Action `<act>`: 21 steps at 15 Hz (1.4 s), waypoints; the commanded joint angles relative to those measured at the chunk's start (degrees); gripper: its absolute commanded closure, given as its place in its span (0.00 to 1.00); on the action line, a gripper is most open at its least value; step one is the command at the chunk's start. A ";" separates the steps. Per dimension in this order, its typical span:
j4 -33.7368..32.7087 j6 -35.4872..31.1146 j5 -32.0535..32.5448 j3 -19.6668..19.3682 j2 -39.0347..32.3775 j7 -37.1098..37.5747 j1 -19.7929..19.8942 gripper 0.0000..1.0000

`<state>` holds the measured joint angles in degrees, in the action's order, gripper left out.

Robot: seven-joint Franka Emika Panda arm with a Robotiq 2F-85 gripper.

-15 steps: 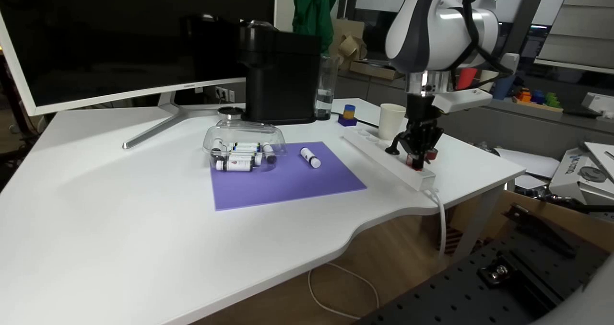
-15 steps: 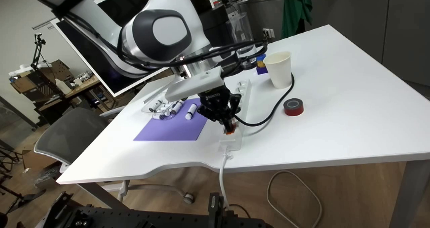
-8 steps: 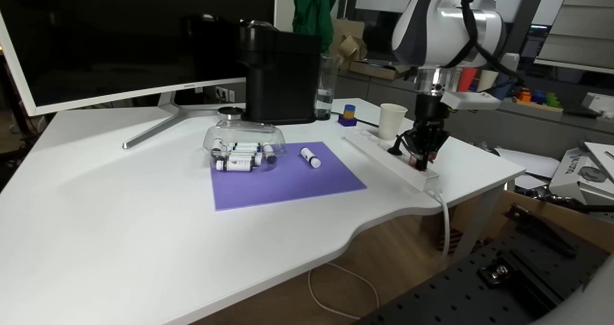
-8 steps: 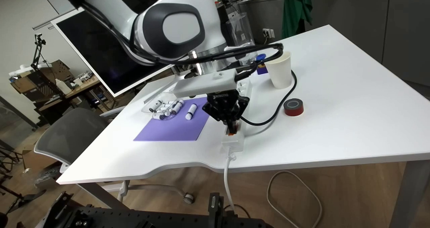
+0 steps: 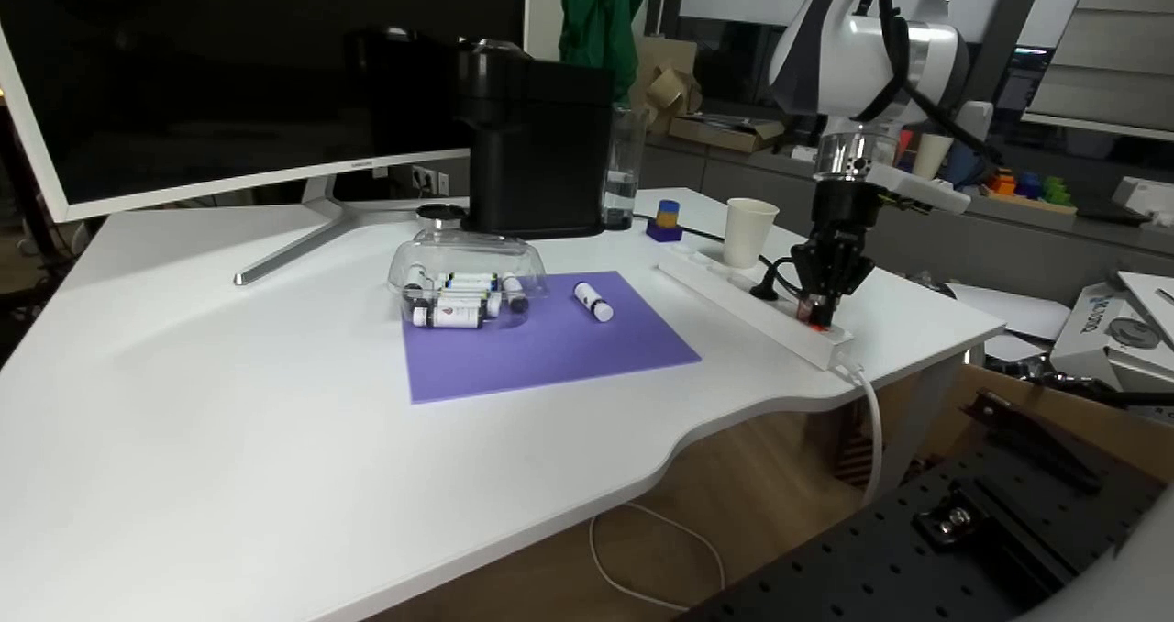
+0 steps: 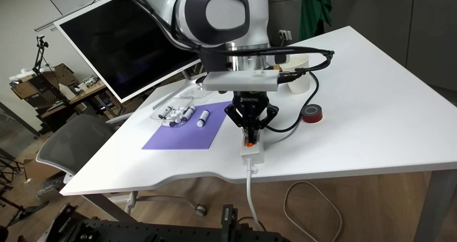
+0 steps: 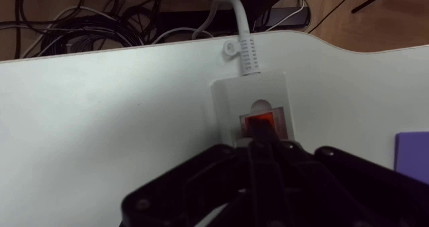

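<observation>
My gripper (image 5: 819, 323) points down with its fingers pressed together, and its tips rest on or just over a red-orange rocker switch (image 7: 269, 116). That switch sits near the cable end of a white power strip (image 6: 253, 157), seen in both exterior views. In the wrist view the dark fingertips (image 7: 263, 128) cover much of the switch, so actual contact is hard to judge. No object shows between the fingers. A white cable (image 7: 248, 56) leaves the strip's end and drops over the desk edge. Farther along the strip stands a black plug (image 5: 764, 288) with its cord.
A paper cup (image 5: 748, 233) stands beside the strip, and a roll of red tape (image 6: 312, 114) lies nearby. On the purple sheet (image 5: 550, 360) are a loose white vial (image 5: 593, 301) and a clear container (image 5: 468, 260) with several more. A black machine (image 5: 541, 145) and monitor (image 5: 257, 81) stand behind.
The arm has swung and shifted sideways, toward the tape roll's side, staying shut at the switch. The strip's cable end has slid along with it; the cup, tape and vials have stayed put.
</observation>
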<state>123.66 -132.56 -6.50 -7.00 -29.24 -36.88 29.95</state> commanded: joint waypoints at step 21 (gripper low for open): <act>17.99 17.10 18.39 -7.89 32.18 9.75 -11.45 0.21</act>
<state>140.04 -116.70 9.91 -13.94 0.00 -31.41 19.70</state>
